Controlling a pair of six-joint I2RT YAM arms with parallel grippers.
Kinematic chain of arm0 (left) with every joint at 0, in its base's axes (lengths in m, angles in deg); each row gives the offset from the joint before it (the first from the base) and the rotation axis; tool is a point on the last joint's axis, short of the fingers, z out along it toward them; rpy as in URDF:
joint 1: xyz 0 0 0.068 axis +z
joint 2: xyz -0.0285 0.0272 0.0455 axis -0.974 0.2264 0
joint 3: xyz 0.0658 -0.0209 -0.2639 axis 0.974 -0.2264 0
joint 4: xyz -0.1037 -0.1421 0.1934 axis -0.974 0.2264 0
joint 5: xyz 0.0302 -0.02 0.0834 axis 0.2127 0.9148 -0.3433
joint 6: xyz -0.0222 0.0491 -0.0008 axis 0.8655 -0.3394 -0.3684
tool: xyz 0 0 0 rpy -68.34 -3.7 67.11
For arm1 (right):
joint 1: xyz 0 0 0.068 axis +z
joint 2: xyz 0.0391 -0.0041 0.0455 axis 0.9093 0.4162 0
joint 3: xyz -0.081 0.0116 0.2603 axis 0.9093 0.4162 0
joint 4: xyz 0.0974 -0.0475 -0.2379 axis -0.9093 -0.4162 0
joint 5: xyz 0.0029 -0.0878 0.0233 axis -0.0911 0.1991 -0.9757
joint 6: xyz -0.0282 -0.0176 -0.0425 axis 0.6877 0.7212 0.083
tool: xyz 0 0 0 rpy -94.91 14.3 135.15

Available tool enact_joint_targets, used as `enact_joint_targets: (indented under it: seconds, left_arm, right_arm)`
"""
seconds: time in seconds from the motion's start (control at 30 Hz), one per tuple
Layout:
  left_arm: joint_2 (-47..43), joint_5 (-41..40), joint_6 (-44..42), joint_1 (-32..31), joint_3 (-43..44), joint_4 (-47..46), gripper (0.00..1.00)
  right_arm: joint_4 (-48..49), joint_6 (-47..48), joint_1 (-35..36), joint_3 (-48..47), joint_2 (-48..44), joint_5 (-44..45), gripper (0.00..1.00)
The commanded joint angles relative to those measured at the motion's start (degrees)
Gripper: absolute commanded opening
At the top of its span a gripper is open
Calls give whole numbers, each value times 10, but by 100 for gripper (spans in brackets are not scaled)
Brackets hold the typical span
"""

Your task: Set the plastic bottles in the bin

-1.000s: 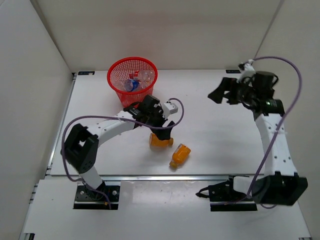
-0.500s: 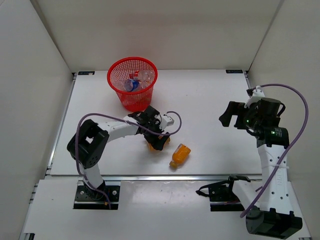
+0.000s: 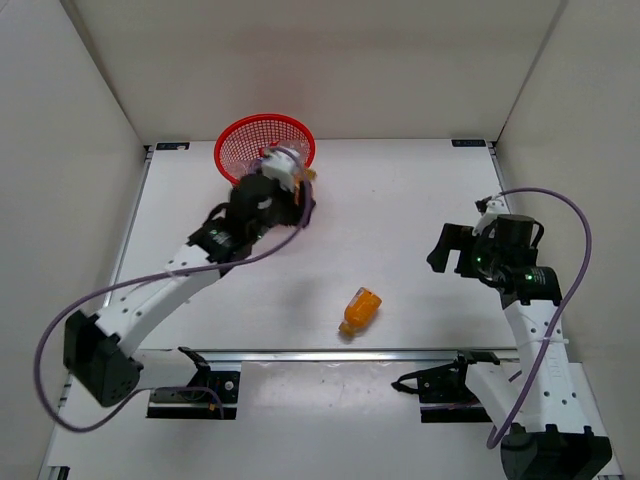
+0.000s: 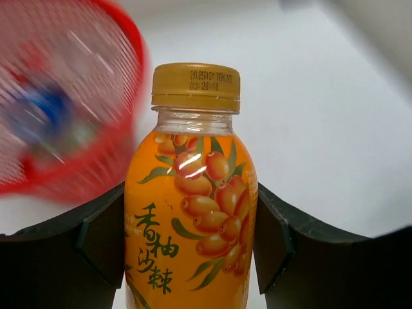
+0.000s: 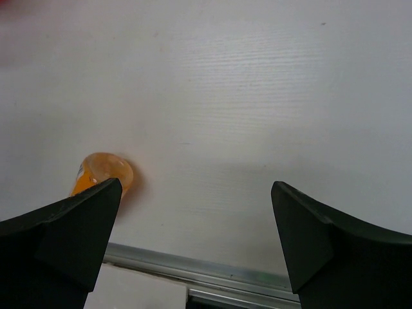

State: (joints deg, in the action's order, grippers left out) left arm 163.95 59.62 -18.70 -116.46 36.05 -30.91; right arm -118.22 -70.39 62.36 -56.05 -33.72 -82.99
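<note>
The left gripper is clamped on an orange plastic bottle with a gold cap at 5 o'clock of the round red mesh bin. The bottle's label reads 香柚沙棘 beside orange berries, and the cap stamp begins 2025. The right gripper is spread wide and empty at 3 o'clock. A second orange bottle lies on the white tabletop at 6 o'clock.

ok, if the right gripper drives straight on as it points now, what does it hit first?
Probably bare table: the right gripper, jaws open, frames only white surface. The orange bottle lies off to one side by a fingertip, so it is likely missed. Depth unclear.

Left gripper at bin rim, orange bottle — lying well apart
</note>
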Motion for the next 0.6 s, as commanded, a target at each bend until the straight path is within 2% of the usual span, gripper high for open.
enact_joint_targets:
  seconds: [0.0,0.03,0.1,0.17,0.2,0.27,0.37,0.4,0.43,0.47,0.57]
  left_arm:
    - [-62,-116,92,65,22,-147,59]
    - [-67,-136,102,83,10,-185,59]
    - [-45,-209,62,92,6,-287,60]
    - [23,-235,33,103,41,-306,63]
    - [66,-233,34,119,84,-293,66]
    - [125,-216,45,146,162,-238,67]
    - [176,-227,45,151,189,-219,75]
    - [181,-221,51,154,189,-207,77]
    - [180,-215,71,156,190,-196,86]
    - [171,-203,94,160,172,-198,99]
    - [123,-182,122,158,118,-227,99]
  right_arm:
    - [43,-41,26,26,-15,6,99]
    - [54,-55,39,37,-17,7,100]
    - [70,-74,69,55,-14,3,99]
    - [90,-95,117,75,-15,21,99]
    - [93,-107,128,76,-10,26,99]
    - [104,-141,196,84,-3,67,99]
    - [115,-170,280,93,5,148,99]
    - [116,-176,309,98,6,151,99]
    - [129,-188,329,99,13,180,100]
    - [133,-191,332,107,16,173,99]
    - [155,-209,368,107,67,158,100]
